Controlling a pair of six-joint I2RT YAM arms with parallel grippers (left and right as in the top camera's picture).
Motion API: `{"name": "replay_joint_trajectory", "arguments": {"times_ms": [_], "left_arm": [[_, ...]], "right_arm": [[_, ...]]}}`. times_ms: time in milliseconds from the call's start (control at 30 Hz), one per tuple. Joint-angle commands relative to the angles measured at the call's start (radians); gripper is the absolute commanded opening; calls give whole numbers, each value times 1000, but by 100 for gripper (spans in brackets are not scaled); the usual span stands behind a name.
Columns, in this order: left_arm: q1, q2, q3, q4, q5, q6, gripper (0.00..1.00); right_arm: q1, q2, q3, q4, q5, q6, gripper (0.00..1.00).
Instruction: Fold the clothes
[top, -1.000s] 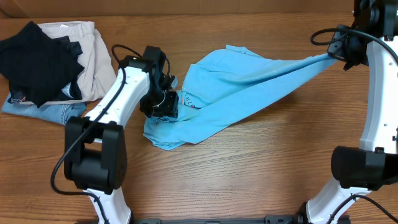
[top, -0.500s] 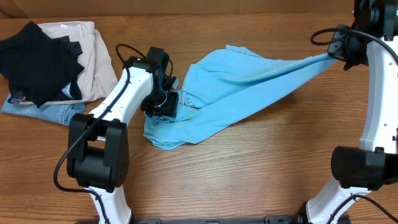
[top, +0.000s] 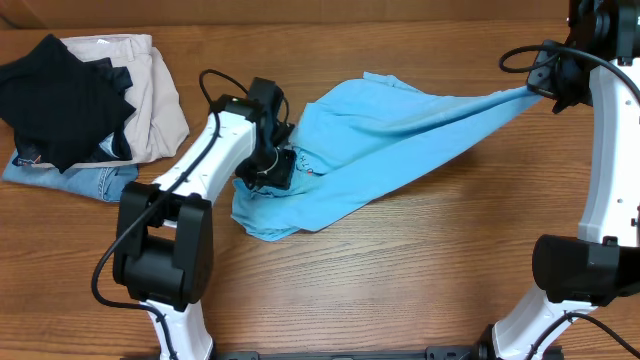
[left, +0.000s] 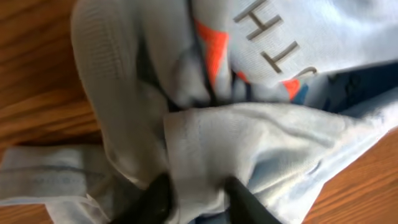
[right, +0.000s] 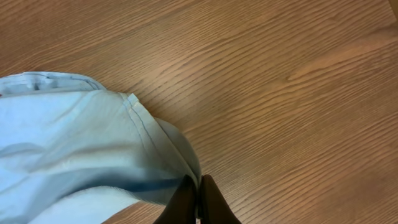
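Overhead | shirt (top: 400, 125) stretches across table (top: 400, 280) between both arms | left gripper (left: 199, 198) jaws still apart, closing around a hem fold | right gripper (right: 199, 196) clamped tight on far corner | risk: shallow left pinch slips under tension, shirt bunches

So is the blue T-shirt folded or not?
Not folded: the T-shirt lies bunched and stretched across the table, one end pinched by the right pincer.

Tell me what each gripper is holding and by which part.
Right gripper pinches the blue T-shirt by a hemmed edge. Left gripper straddles a hemmed fold near the lettering; whether it grips cannot be told.
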Motion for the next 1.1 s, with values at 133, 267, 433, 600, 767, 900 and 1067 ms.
{"name": "replay_joint_trajectory", "arguments": {"times_ms": [133,267,433,600,767,900,1067], "left_arm": [[-18,10,-3,-29,-46,20,4],[-17,-32,46,-68,-127,18,4],[-10,-155,189,-123,-209,16,4],[24,-288,335,-158,-248,17,5],[111,-443,421,-159,-259,17,20],[160,-509,422,-164,-256,20,25],[168,-516,422,-205,-255,20,21]], "right_arm": [[0,-16,6,2,16,5,4],[0,-16,7,2,16,5,4],[0,-16,7,6,-6,6,4],[0,-31,9,7,-10,11,4],[0,-82,64,6,-10,31,4],[0,-111,82,-1,-10,31,4],[0,-116,82,-30,-10,31,4]]}}
